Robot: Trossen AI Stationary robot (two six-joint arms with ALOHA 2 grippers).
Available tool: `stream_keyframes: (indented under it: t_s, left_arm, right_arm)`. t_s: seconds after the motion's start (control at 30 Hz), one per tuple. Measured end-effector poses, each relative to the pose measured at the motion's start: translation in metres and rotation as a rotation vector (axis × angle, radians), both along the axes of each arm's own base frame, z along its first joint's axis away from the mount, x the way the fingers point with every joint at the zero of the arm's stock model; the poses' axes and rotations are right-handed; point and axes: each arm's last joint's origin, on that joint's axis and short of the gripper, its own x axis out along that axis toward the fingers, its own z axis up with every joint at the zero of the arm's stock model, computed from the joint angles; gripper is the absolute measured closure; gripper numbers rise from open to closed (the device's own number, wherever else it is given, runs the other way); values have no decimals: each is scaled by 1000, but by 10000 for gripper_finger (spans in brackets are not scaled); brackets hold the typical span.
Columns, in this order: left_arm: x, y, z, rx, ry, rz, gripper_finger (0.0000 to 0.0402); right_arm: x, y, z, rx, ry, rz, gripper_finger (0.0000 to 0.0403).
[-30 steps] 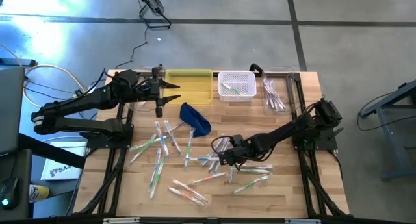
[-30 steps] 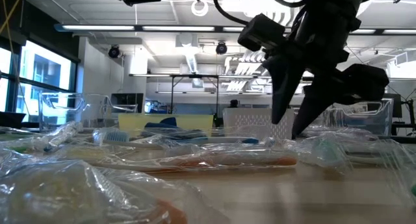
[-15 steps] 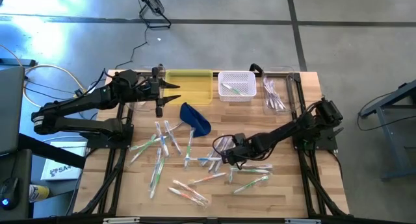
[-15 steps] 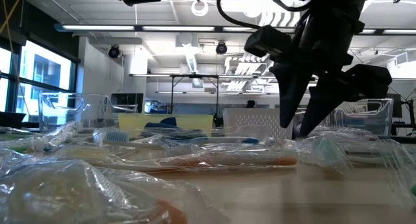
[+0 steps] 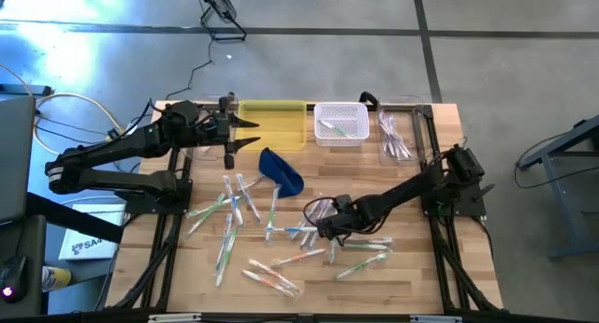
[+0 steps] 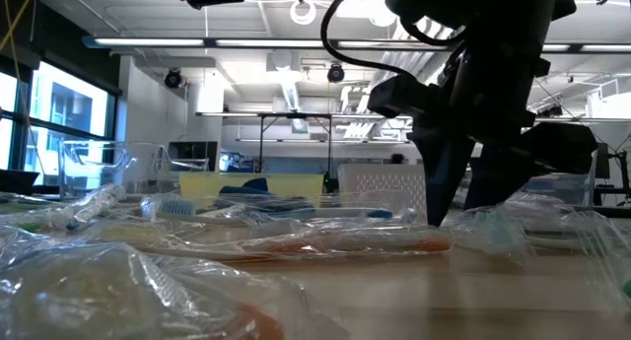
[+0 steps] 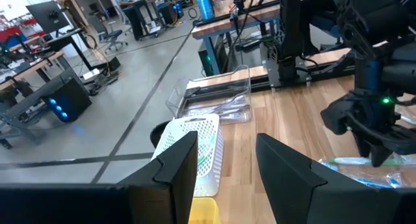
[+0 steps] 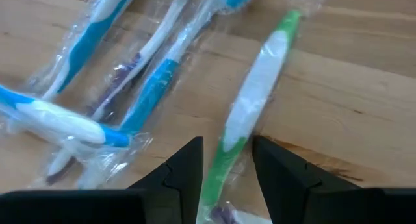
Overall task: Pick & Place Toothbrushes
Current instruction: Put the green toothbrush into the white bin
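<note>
Several wrapped toothbrushes (image 5: 234,215) lie flat and scattered over the wooden table. My right gripper (image 5: 323,231) points steeply down at the table's middle, open. Its two fingers stand on either side of a green-and-white toothbrush (image 8: 257,87) that lies in its clear wrapper beside blue ones (image 8: 153,87). In the low view its fingertips (image 6: 449,214) reach down among the wrappers. My left gripper (image 5: 248,134) hangs open and raised at the far left, by the yellow tray, with nothing between its fingers (image 7: 175,169). My right gripper comes from above, slanting down, with one finger (image 8: 185,169) on each side of the green neck, across the toothbrush. Whether the fingertips touch the brush or its wrapper, I cannot tell. The toothbrush lies flat on the table.
Along the far edge stand a yellow tray (image 5: 285,126), a white basket (image 5: 340,110) holding one toothbrush, and a clear container (image 5: 398,136). A dark blue pouch (image 5: 281,170) lies in front of the tray. Bare wood shows near the table's right edge.
My right gripper has sunk toward the toothbrushes at the table's middle and tipped a little steeper, its fingers still apart. The toothbrushes have not moved.
</note>
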Motion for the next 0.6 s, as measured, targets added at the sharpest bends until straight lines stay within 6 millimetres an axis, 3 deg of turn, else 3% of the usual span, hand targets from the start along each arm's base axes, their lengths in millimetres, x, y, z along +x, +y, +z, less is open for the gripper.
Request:
stream_keyframes:
  t_s: [0.37, 0.6]
  left_arm:
    - [0, 0, 0, 0, 1, 0, 249]
    - [0, 0, 0, 0, 1, 0, 249]
  right_arm:
    - [2, 1, -6, -7, 9, -4, 274]
    - [1, 0, -7, -13, 17, -6, 315]
